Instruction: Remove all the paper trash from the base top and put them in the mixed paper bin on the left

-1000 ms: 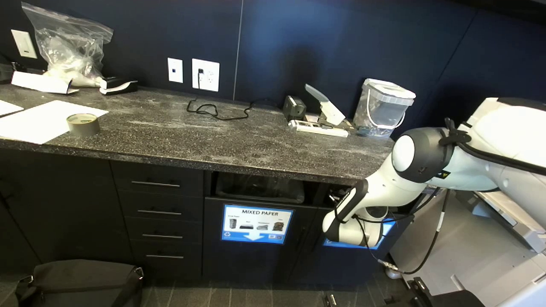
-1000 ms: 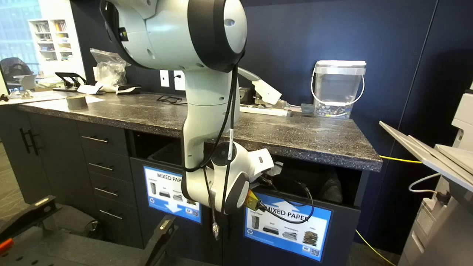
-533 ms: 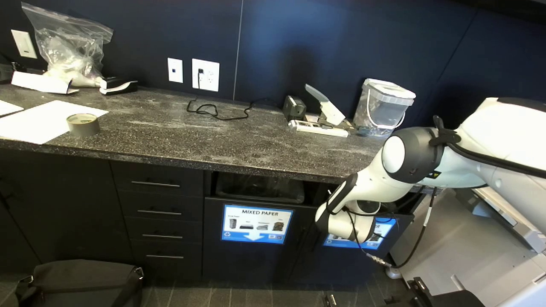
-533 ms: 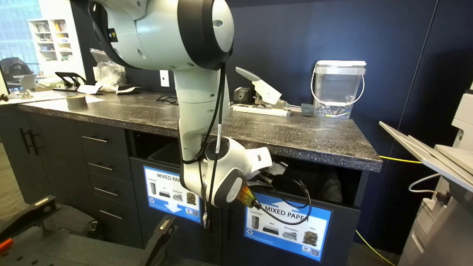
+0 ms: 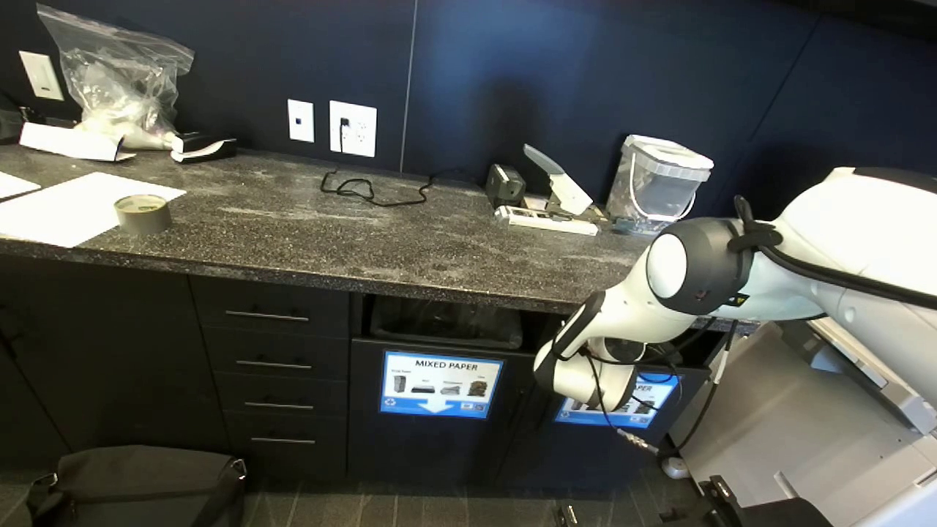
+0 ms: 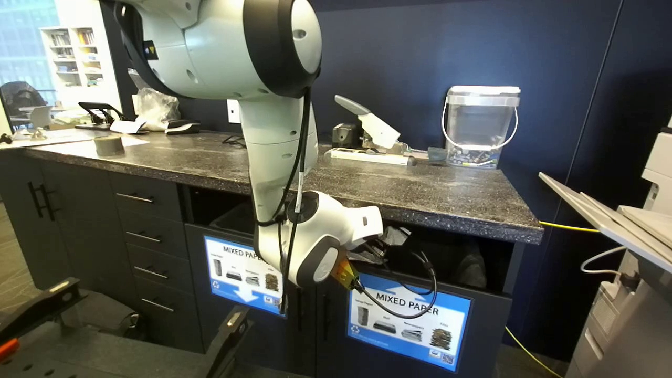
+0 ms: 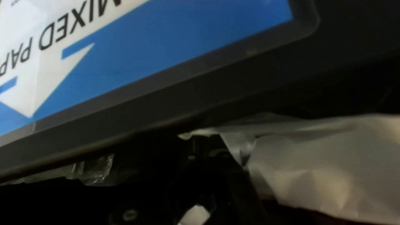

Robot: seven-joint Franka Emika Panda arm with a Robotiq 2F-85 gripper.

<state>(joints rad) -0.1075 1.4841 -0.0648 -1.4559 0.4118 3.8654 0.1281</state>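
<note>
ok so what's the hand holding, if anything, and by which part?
Probably the crumpled white paper, by one edge, in the hand; the wrist view is too dark to confirm the grip.

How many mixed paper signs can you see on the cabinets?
2. The down-arrow sign is on the left in both exterior views, the up-arrow sign to its right. The arm partly covers each in an exterior view; no other shows.
</note>
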